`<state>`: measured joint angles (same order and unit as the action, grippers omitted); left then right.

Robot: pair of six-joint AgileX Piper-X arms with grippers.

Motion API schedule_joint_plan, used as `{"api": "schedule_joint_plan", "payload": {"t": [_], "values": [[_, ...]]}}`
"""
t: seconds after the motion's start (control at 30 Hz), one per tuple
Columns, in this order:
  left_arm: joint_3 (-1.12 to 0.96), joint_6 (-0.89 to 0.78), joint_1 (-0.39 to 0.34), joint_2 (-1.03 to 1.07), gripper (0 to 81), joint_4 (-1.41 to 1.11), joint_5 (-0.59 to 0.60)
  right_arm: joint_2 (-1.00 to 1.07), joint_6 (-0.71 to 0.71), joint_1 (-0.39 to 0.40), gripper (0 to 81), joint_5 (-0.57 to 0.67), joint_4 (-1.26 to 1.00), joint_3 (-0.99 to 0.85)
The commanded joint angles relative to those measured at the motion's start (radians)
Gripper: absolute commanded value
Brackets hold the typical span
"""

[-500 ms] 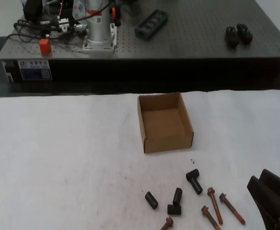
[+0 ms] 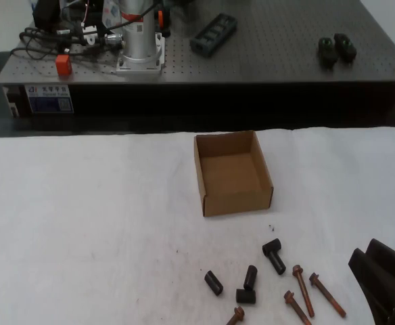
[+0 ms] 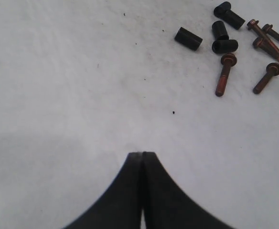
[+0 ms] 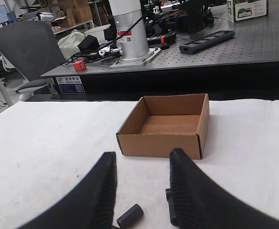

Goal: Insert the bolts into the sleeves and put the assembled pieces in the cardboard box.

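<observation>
Empty cardboard box [image 2: 238, 201], loose bolts [image 2: 304, 291], sleeves [image 2: 250, 276]

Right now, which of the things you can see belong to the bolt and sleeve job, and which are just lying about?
For the job: copper bolts, black sleeves, cardboard box.

Lying about, all on the far bench: black tray, red block, cables, two small black parts.

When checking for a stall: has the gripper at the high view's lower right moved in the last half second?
No. The gripper keeps the same gap to the nearest bolt and the cardboard box in the high view.
</observation>
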<state>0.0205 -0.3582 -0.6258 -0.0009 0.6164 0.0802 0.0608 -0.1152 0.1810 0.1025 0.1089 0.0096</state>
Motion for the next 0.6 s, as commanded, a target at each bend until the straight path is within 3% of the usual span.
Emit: {"api": "schedule_joint_plan", "payload": {"t": [0.0, 0.57], "values": [[-0.020, 0.001, 0.002, 0.001, 0.6, 0.001, -0.009, -0.007, -0.005, -0.004, 28.1, -0.001, -0.002, -0.010], [-0.020, 0.000, 0.002, 0.001, 0.6, -0.007, -0.009, -0.007, -0.005, -0.004, 28.1, -0.001, -0.002, -0.010]]}}
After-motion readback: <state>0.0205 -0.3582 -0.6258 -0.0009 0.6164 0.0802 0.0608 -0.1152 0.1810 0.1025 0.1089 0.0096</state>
